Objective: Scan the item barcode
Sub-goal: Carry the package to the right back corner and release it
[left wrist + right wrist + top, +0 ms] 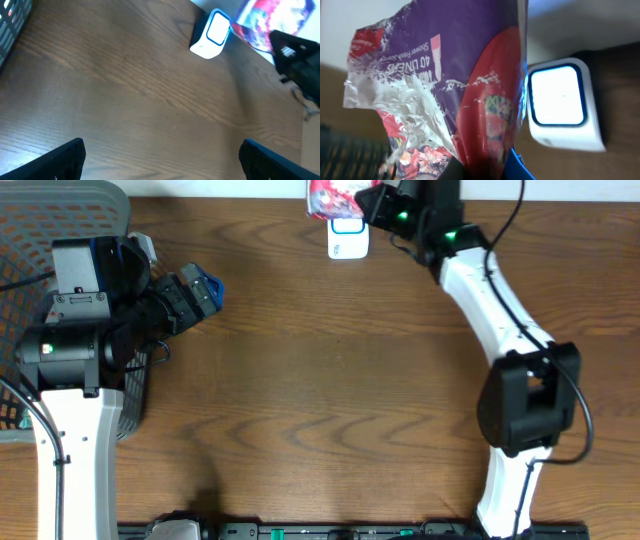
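Observation:
The item is a crinkled plastic pack (465, 75), purple and red with a floral print and white lettering. My right gripper (487, 170) is shut on its lower edge, one black and one blue finger pinching the film. In the overhead view the pack (332, 195) hangs at the table's far edge, just left of and above the white scanner (348, 240) with its blue-rimmed window. The scanner (562, 102) sits right beside the pack. No barcode shows on the side I see. My left gripper (200, 292) stands open over bare wood at the left, holding nothing.
A grey mesh basket (60, 210) fills the far left corner beside the left arm. The right arm (500, 310) reaches from the front right up to the far edge. Brown wooden tabletop (330, 380) lies between the two arms.

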Robot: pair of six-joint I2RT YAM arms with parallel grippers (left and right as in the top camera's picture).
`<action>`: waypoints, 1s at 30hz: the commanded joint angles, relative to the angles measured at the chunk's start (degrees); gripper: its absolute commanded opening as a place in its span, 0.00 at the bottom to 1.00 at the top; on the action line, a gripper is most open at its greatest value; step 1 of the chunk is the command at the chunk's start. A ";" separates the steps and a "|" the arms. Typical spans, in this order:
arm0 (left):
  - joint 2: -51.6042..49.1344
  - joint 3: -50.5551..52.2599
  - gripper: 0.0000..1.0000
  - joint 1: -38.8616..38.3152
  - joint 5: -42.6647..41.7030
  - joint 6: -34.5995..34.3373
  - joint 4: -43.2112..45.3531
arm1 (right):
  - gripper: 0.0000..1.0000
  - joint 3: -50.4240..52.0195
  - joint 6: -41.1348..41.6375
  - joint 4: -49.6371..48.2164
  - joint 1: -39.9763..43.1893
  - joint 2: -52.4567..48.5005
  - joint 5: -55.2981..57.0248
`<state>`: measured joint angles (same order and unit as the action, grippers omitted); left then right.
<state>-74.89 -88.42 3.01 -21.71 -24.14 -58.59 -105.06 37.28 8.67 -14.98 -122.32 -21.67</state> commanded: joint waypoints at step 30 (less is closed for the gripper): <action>-0.02 -0.52 0.98 0.24 0.33 0.55 -0.13 | 0.04 5.18 16.72 28.30 43.56 0.83 17.03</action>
<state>-74.89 -88.42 3.01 -21.69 -24.14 -58.59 -101.01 47.83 40.58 27.33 -119.20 -0.82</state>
